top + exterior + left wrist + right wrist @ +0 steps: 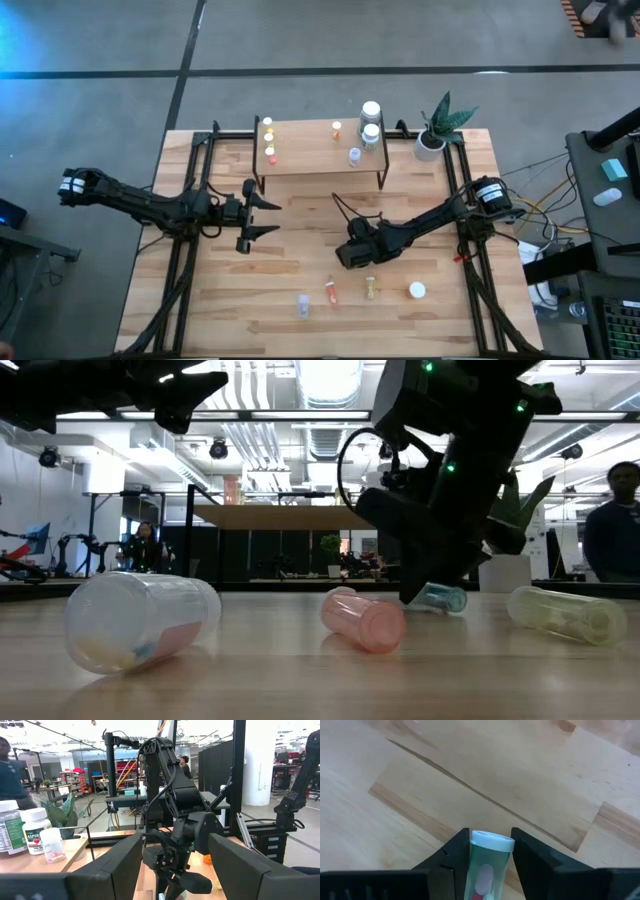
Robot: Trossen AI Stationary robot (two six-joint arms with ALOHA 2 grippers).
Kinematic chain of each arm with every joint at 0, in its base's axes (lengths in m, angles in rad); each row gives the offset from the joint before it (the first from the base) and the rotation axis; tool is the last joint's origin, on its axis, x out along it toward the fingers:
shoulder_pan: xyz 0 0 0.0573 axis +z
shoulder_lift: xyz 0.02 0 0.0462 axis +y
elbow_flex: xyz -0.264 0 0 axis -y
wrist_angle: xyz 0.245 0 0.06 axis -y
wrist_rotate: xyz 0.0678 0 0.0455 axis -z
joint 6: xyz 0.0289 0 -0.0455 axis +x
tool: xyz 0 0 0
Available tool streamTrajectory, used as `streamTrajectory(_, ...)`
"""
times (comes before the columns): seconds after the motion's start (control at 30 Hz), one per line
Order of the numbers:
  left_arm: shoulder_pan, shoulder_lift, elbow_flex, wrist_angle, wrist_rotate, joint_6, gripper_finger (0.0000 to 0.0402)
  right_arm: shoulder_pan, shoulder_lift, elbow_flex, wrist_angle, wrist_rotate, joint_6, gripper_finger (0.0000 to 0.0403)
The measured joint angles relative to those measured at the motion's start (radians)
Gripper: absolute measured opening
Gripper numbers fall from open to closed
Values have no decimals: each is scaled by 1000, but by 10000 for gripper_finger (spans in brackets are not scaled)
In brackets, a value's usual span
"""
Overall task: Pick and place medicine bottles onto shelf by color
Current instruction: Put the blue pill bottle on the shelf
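My right gripper [345,258] is tilted down at the table's middle, shut on a small clear-bluish medicine bottle [487,865] with a white cap. Three other bottles lie on their sides near the front edge: clear [302,303], orange [331,292] and yellow [371,288]. A white-capped one [417,290] is beside them. The shelf [310,150] stands at the far side. It carries small yellow and orange bottles [268,140], an orange one [336,128], two larger white-capped bottles [371,122] and a clear one [354,155]. My left gripper [276,218] hovers open, left of centre. My right gripper pinches the bottle's two sides [475,862] between its fingers, just behind the white cap [492,841]. The fingers slant down from above and lie along the bottle, whose cap end points away from the wrist. The bottle lies on its side on the tabletop [445,598].
A white pot with a green plant [435,135] stands right of the shelf. Black frame rails [190,200] run along both table sides. Bare wood [300,210] lies between the shelf and the front bottles. A person [612,525] stands in the room behind.
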Motion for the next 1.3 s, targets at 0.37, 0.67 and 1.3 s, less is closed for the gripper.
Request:
streamTrajectory(0.37, 0, 0, 0, 1, 0, 1, 212, 7, -1, 90, 0, 113, -97, 128)
streamTrajectory(0.67, 0, -23, -1, 4, 0, 2, 212, 16, -5, 177, 3, 435, -259, 132)
streamTrajectory(1.3, 0, -44, -1, 8, 1, 23, 212, -67, -13, 262, 421, 341, -696, 131)
